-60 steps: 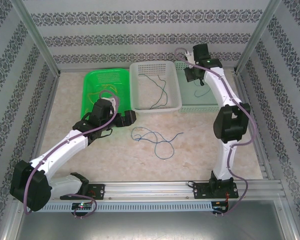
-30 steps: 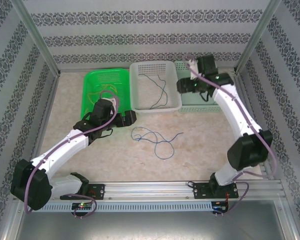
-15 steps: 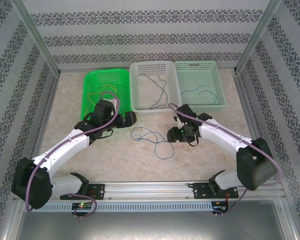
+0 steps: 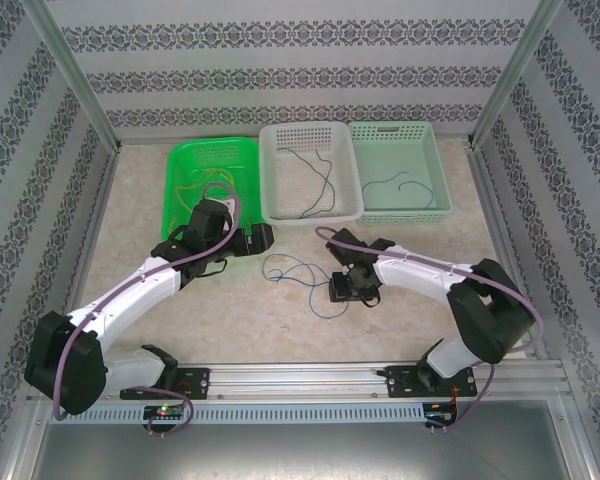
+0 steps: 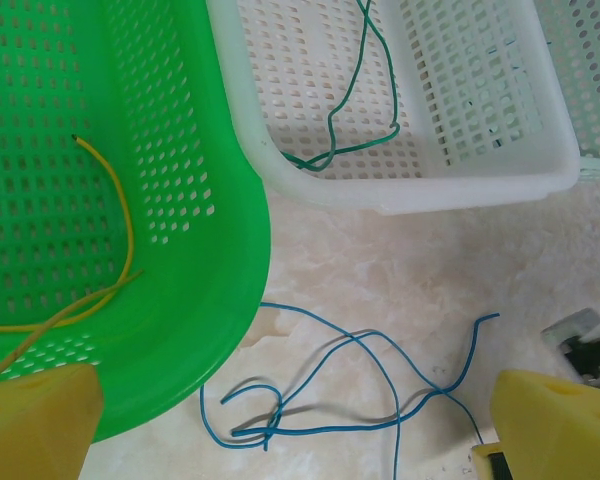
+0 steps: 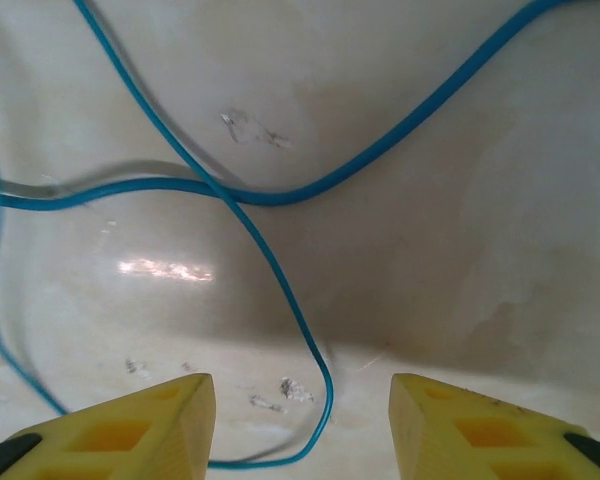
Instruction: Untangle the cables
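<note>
- My right hand [image 6: 300, 430] is low over the tabletop [image 4: 230, 330], released. Its fingertips stand apart around a loop of the blue cables [image 6: 280, 290] and pinch nothing.
- From above, it hides the tangle's 3 o'clock end.
- My left hand [image 4: 260, 238] hangs wide open at the tangle's 10 o'clock.
- The yellow cable [image 5: 120, 230] in the green basket [image 5: 220, 250] runs off-frame.
- I can't count the blue strands.

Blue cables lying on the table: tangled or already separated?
Tangled. In the left wrist view the blue cables loop and cross one another at several spots on the table.
</note>
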Robot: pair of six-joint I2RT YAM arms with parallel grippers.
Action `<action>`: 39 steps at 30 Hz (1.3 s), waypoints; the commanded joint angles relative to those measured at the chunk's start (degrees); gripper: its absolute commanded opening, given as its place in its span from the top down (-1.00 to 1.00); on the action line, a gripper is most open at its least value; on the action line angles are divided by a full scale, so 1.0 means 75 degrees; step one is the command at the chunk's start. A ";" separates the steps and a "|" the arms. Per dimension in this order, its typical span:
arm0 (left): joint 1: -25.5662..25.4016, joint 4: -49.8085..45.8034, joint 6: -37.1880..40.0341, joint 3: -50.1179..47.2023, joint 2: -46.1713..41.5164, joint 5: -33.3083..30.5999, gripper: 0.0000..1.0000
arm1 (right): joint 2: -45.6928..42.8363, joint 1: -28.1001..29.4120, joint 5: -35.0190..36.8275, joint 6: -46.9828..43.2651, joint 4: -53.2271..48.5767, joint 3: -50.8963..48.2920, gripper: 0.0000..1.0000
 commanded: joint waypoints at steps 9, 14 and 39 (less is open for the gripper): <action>0.0118 0.0035 0.0136 0.0181 -0.0075 -0.0019 -0.99 | 0.1093 0.0474 0.0368 0.0636 -0.0189 0.0137 0.52; 0.0115 -0.0051 0.0230 0.0203 -0.0111 -0.0080 -0.99 | 0.0767 0.0527 0.0916 0.0613 -0.0506 0.0243 1.00; -0.0163 0.0995 0.0455 0.0414 0.0139 0.1133 -0.99 | -0.4850 0.0126 0.2692 -0.1199 -0.1268 0.1461 1.00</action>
